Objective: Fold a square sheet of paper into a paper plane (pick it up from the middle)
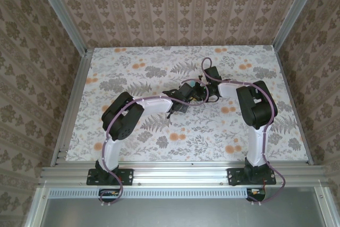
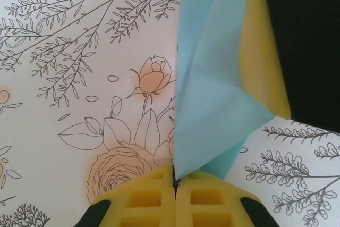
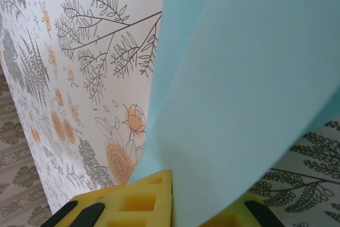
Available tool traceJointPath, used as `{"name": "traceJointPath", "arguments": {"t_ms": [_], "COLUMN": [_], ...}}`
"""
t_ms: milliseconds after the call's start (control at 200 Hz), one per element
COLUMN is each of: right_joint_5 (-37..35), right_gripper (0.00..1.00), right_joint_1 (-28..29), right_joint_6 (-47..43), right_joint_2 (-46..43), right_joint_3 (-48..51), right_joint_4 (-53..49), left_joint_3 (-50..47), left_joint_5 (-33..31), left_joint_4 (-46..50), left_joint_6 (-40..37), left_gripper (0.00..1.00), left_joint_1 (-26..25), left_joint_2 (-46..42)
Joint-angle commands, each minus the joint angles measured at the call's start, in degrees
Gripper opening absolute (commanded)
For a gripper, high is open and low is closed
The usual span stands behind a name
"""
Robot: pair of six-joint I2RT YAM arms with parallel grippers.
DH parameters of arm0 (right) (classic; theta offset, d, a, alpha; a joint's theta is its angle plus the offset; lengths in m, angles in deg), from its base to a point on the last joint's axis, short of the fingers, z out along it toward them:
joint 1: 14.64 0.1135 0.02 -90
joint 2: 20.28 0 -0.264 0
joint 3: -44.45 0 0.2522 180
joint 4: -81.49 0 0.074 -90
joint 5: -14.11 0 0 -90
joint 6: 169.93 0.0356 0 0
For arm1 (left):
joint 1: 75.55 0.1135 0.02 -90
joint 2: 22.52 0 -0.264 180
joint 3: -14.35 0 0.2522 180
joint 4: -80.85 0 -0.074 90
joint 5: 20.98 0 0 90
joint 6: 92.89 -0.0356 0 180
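Blue paper (image 2: pixel 212 110), part-folded, clamped in left claw (image 2: pixel 174 183) and right claw (image 3: pixel 173 198); best held taut between claws, edges aligned, before creasing.

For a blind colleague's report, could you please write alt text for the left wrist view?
The left gripper is shut on the lower tip of a creased turquoise paper, which rises up the middle of the picture over the floral table. In front of it, at the upper right, is another yellow pad.
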State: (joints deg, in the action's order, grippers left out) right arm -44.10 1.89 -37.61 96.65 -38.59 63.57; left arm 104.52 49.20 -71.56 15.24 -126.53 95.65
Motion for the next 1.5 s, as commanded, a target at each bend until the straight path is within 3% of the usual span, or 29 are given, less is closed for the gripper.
{"name": "traceJointPath", "arguments": {"t_ms": [0, 160, 385, 620, 835, 945, 1135, 1495], "right_joint_5": [-3.3, -3.3, -3.7, -3.5, -2.1, -0.7, 1.2, 2.1], "right_gripper": [0.1, 0.11, 0.12, 0.12, 0.12, 0.12, 0.13, 0.15], "right_joint_1": [-0.3, -0.3, -0.3, -0.3, -0.4, -0.6, -0.8, -0.9], "right_joint_6": [-2.9, -4.0, -4.4, -4.9, -6.7, -7.6, -7.8, -7.5], "right_joint_2": [0.4, 1.6, 3.4, 4.0, 5.2, 5.9, 6.5, 7.0], "right_joint_3": [-0.7, -1.3, -1.5, -1.4, -1.8, -1.6, -1.4, -1.7], "right_joint_4": [-2.0, -1.9, -2.3, -2.4, -1.9, -0.9, 0.7, 1.3], "left_joint_3": [-0.3, -0.3, -1.1, -3.0, -6.0, -5.6, -1.8, 1.3], "left_joint_5": [0.9, 1.4, 5.4, 20.3, 34.8, 40.0, 43.0, 44.8], "left_joint_4": [4.0, 4.0, 4.2, 2.7, -4.0, -6.2, -4.4, -1.5], "left_joint_6": [-1.3, -1.7, -3.4, -3.8, 3.4, 8.5, 11.9, 10.4], "left_gripper": [0.04, 0.11, 0.33, 0.5, 0.51, 0.47, 0.38, 0.33], "left_joint_1": [0.0, -0.1, 0.0, 2.2, 8.9, 12.6, 15.2, 14.8], "left_joint_2": [3.2, 3.0, -0.8, -7.8, -10.9, -9.4, -3.9, 0.8]}}
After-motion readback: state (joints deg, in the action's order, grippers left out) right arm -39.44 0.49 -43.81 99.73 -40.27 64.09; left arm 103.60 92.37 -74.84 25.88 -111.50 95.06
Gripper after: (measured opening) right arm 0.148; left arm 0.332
